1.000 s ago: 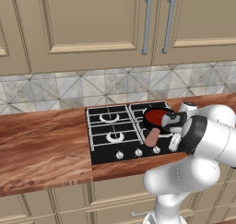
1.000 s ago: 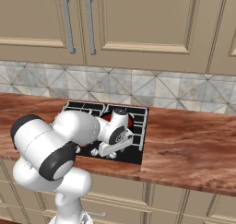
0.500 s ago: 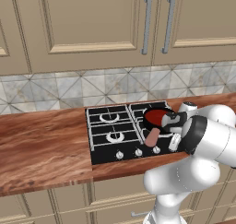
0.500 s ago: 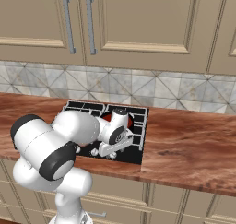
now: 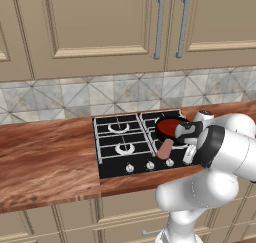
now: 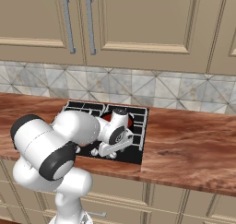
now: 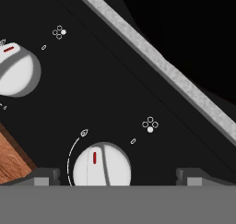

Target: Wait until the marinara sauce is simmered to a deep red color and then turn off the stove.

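The marinara sauce [image 5: 171,125] looks deep red in its small black pan, whose pinkish handle [image 5: 164,148] points toward the front of the stove [image 5: 118,142]. In the right base view a sliver of the marinara sauce [image 6: 107,118] shows behind my hand. My gripper [image 7: 117,178] is open and points down at the stove's front strip, with a silver knob [image 7: 102,165] standing between its two fingertips [image 7: 44,176]. The pads do not touch the knob. From the right, the gripper [image 6: 106,150] hangs low over the front right knobs.
A second silver knob [image 7: 16,69] lies to the upper left in the hand view, and a grey grate bar [image 7: 161,67] runs diagonally. Wooden counter [image 5: 45,162] stretches left of the stove and also on its right [image 6: 189,149]. Cabinets hang above.
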### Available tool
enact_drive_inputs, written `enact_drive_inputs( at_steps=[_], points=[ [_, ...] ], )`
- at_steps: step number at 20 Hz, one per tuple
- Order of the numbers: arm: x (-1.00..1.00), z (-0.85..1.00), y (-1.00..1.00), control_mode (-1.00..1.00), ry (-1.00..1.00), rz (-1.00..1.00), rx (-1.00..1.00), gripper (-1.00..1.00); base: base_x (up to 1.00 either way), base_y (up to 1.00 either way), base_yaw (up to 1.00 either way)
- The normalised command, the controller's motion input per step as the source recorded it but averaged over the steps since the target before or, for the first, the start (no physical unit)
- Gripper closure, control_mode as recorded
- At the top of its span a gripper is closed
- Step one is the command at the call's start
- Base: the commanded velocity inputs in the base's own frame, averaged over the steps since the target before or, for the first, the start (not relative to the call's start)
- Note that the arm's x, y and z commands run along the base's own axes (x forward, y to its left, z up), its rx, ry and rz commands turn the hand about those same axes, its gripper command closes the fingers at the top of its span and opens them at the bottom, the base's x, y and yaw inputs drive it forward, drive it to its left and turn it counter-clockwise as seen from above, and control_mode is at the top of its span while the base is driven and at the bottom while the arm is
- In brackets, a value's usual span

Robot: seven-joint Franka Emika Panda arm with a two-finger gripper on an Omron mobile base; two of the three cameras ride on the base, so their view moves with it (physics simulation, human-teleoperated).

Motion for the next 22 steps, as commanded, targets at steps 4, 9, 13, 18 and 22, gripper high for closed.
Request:
enact_drive_inputs(
  at_steps=[4, 9, 13, 18, 22],
  points=[
    [0.0, 0.0, 0.0, -1.0, 0.0, 0.0, 0.0, -1.0, 0.0, 0.0, 0.0],
    [0.0, 0.0, 0.0, -1.0, 0.0, 0.0, 0.0, -1.0, 0.0, 0.0, 0.0],
    [0.0, 0.0, 0.0, -1.0, 0.0, 0.0, 0.0, -1.0, 0.0, 0.0, 0.0],
    [0.0, 0.0, 0.0, -1.0, 0.0, 0.0, 0.0, -1.0, 0.0, 0.0, 0.0],
    [0.0, 0.0, 0.0, -1.0, 0.0, 0.0, 0.0, -1.0, 0.0, 0.0, 0.0]
  ],
)
